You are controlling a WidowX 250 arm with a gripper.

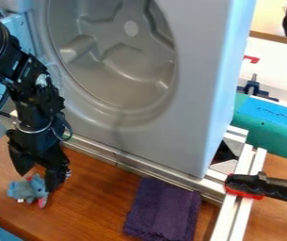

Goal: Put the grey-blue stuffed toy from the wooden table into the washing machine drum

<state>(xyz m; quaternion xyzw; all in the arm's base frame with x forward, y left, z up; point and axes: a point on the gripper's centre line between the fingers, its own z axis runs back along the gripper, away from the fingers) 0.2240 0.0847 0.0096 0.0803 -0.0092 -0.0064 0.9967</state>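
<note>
One blue-grey plush elephant (26, 189) lies beneath the released, spread gripper (37, 182), near left on the worktop (95, 200); centring both fingers around its body should steady any grip.

Nothing I can actually read from my end, tbh. Closest thing is a rectangular light-blue tape label (269, 111) stuck on the rounded teal-green object (272, 137) over at the right — there's dark handwriting across it, but it's too blurry for me to make out.
</note>
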